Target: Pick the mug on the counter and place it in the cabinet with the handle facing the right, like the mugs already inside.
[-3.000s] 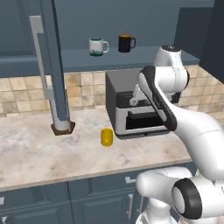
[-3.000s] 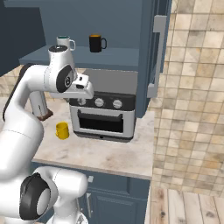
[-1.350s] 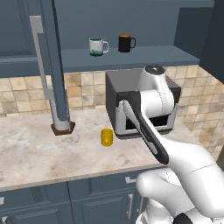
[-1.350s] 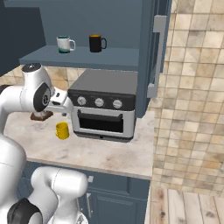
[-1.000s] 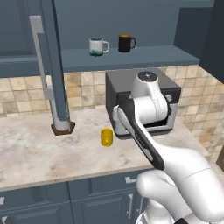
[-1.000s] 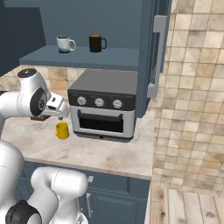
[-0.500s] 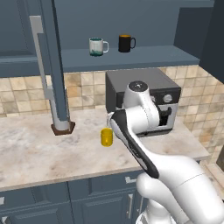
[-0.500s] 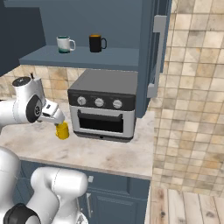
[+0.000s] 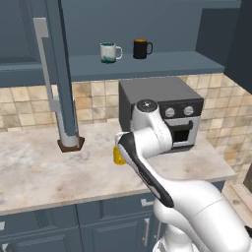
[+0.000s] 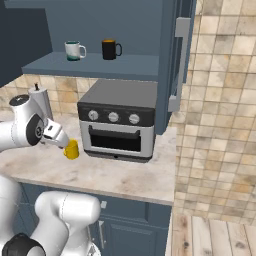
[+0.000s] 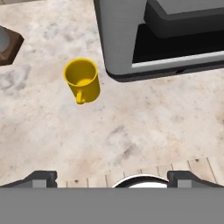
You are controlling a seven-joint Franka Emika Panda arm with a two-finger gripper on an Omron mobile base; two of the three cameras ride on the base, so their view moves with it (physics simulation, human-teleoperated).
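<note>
Currently at approach stage: mug (image 11: pixel 82 80) not yet grasped, upright on counter (image 11: pixel 144 131), ahead of and below gripper (image 10: pixel 61 141), just beside toaster oven (image 10: pixel 118 120). Gripper fingers spread wide, holding nothing. Remaining: grasp, lift, shelve in cabinet (image 10: pixel 100 67) with handle (image 11: pixel 79 97) rightward. Hand view shows handle pointing toward the gripper; base views show shelf with white mug (image 9: pixel 110 52) and black mug (image 9: pixel 141 48).
</note>
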